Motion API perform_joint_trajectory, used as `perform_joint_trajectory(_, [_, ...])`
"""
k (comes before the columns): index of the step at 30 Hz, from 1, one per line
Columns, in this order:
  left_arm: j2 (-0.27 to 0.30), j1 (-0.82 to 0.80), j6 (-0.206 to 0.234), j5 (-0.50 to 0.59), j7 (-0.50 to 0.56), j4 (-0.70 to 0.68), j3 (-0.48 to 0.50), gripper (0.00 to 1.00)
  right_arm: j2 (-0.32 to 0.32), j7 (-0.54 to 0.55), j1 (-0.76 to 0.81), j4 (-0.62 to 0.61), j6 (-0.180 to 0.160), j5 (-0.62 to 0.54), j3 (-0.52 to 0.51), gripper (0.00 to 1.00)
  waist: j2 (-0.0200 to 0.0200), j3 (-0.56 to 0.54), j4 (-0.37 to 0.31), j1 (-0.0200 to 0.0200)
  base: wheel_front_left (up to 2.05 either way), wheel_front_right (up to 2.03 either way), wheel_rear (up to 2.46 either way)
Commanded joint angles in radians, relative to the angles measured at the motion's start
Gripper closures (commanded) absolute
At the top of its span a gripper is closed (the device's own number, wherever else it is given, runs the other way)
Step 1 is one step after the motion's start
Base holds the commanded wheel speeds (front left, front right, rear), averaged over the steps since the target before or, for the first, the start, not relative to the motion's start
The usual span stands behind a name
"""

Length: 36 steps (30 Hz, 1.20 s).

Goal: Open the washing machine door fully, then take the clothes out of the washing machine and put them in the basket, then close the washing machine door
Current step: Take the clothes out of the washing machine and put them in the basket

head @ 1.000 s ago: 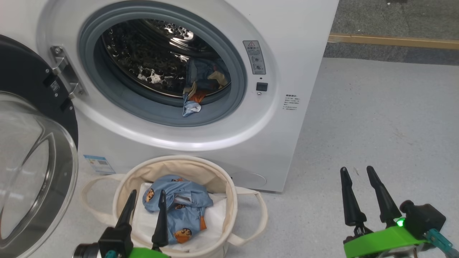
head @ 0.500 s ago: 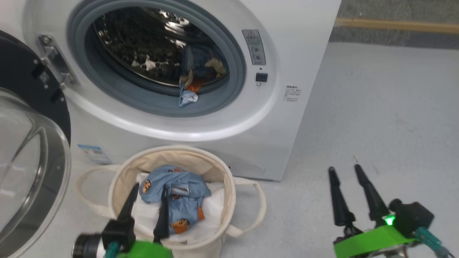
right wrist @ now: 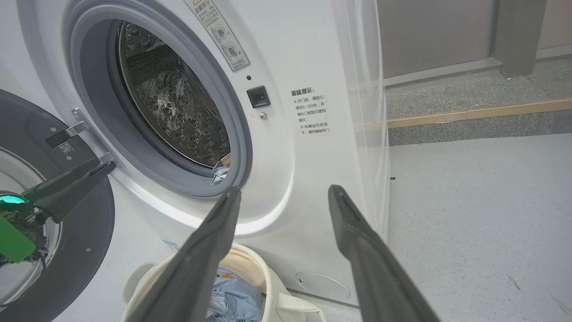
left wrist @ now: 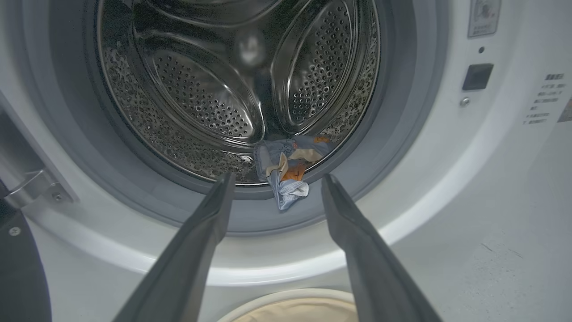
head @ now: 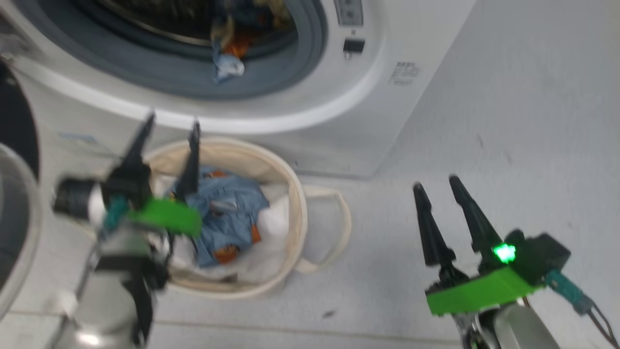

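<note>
Fingers (left wrist: 192,250) apart and empty, my left gripper (head: 173,120) faces the clothes (left wrist: 286,188) at the washing machine's (left wrist: 424,214) drum lip, poised to reach.

I'm holding my left gripper (head: 173,121), fingers spread, over the basket (head: 296,203) containing blue clothes (head: 227,213); my right gripper (head: 434,182) is hovering, fingers apart.

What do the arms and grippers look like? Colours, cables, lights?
Both the left gripper and right gripper have two long, tapered black fingers on a bright green mount. The right one carries a lit green LED, a black block and a teal-plugged cable. Forearms are pale silver-grey.
</note>
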Motion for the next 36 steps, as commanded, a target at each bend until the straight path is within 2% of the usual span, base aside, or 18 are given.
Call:
perform_joint_trajectory(1, [0.044, -0.089, -0.019, 0.002, 0.017, -0.003, 0.032, 0.0, 0.001, -0.012, -0.045, -0.04, 0.0, 0.012, 0.036, 0.0, 0.0, 0.118, -0.03, -0.0001, 0.0, 0.0, 0.0])
perform_joint_trajectory(7, [0.089, -0.312, -0.101, -0.039, 0.118, 0.111, 0.03, 0.0, 0.001, -0.012, -0.109, -0.05, 0.0, 0.034, 0.064, 0.0, 0.0, 0.223, -0.061, -0.0001, 0.0, 0.0, 0.0])
perform_joint_trajectory(14, [0.108, -0.51, -0.14, -0.104, 0.212, 0.256, 0.008, 0.0, 0.001, -0.012, -0.152, -0.055, 0.0, 0.05, 0.078, 0.0, 0.0, 0.28, -0.093, -0.0001, 0.0, 0.0, 0.0])
perform_joint_trajectory(30, [0.107, -0.728, -0.148, -0.147, 0.228, 0.521, -0.101, 0.0, 0.001, -0.012, -0.17, -0.059, 0.0, 0.03, 0.113, 0.0, 0.0, 0.316, -0.122, -0.0001, 0.0, 0.0, 0.0])
perform_joint_trajectory(36, [0.097, -0.798, -0.12, -0.127, 0.22, 0.624, -0.123, 0.0, 0.001, -0.012, -0.174, -0.067, 0.0, 0.031, 0.125, 0.0, 0.0, 0.333, -0.136, -0.0001, 0.0, 0.0, 0.0])
